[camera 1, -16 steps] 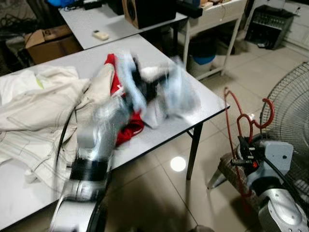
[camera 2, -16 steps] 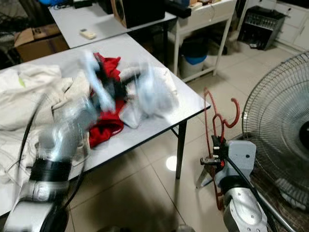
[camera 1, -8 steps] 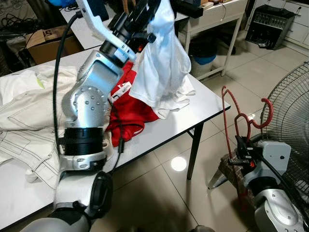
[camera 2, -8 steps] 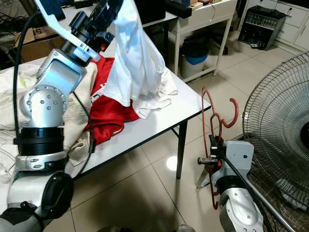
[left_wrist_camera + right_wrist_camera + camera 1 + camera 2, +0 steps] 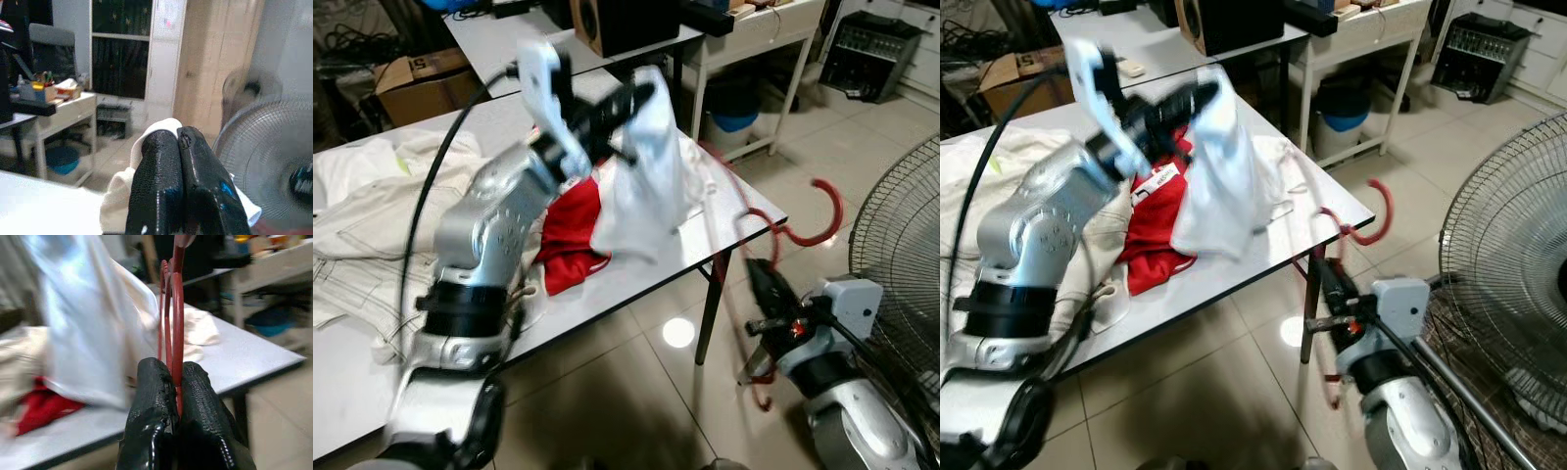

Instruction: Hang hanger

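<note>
my left gripper point(image 5: 178, 142) is pinched shut on the white shirt point(image 5: 651, 176), lifting it off the table point(image 5: 744, 211) so the red hanger point(image 5: 172, 308) clamped in my right gripper point(image 5: 172, 377) can slip in.

workroom: tables point(image 5: 744, 211), speaker point(image 5: 617, 22), standing fan point(image 5: 901, 235).

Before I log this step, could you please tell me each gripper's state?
Left gripper: shut on the white garment.
Right gripper: shut on the red hanger.
</note>
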Robot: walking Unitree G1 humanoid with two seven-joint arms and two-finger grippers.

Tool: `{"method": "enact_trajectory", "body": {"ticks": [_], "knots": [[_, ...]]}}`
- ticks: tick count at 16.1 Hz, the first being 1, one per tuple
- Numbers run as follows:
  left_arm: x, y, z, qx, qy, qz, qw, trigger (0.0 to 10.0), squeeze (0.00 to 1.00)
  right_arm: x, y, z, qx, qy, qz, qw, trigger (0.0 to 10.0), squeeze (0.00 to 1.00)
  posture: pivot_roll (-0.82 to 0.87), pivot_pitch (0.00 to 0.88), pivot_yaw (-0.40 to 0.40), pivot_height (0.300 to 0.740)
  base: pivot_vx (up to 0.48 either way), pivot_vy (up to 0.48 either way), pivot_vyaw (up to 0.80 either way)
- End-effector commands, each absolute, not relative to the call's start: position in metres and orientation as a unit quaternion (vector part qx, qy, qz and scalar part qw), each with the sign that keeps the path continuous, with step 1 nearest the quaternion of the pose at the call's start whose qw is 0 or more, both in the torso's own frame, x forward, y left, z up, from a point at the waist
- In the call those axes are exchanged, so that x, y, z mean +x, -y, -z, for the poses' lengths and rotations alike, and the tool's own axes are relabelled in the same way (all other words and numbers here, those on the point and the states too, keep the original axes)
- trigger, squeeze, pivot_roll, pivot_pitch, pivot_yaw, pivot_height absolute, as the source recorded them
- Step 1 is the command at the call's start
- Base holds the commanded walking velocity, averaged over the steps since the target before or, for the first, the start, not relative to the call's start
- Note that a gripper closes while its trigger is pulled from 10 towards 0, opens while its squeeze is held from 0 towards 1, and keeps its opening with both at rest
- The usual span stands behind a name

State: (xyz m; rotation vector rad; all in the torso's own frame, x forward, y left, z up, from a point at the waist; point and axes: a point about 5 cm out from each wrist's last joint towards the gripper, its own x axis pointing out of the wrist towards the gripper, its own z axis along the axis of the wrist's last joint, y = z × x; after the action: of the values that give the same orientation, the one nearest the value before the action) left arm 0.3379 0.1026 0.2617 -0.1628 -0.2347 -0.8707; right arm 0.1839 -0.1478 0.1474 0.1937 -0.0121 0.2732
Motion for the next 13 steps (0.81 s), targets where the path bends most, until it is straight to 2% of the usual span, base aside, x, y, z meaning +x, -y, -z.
{"method": "enact_trajectory", "body": {"ticks": [1,6,9,13], "knots": [[0.337,-0.106,-0.259,-0.041,0.119,0.422,0.898,0.0,0.00,0.180,0.143,-0.156,0.124,0.030,-0.159,0.979,10.0,0.00,-0.12,0.034,0.107,0.740,0.000,0.000,0.00],[0.335,-0.121,-0.248,0.017,0.116,0.427,0.897,0.0,0.00,0.165,0.138,-0.156,0.146,0.012,-0.222,0.964,10.0,0.00,-0.12,0.035,0.104,0.740,0.000,0.000,0.00],[0.341,-0.131,-0.247,0.053,0.116,0.409,0.904,0.0,0.00,0.149,0.143,-0.156,0.131,-0.003,-0.233,0.963,10.0,0.00,-0.12,0.036,0.108,0.740,0.000,0.000,0.00],[0.342,-0.132,-0.245,0.062,0.114,0.411,0.903,0.0,0.00,0.133,0.152,-0.157,0.110,-0.025,-0.241,0.964,10.0,0.00,-0.13,0.046,0.114,0.740,0.000,0.000,0.00]]}}
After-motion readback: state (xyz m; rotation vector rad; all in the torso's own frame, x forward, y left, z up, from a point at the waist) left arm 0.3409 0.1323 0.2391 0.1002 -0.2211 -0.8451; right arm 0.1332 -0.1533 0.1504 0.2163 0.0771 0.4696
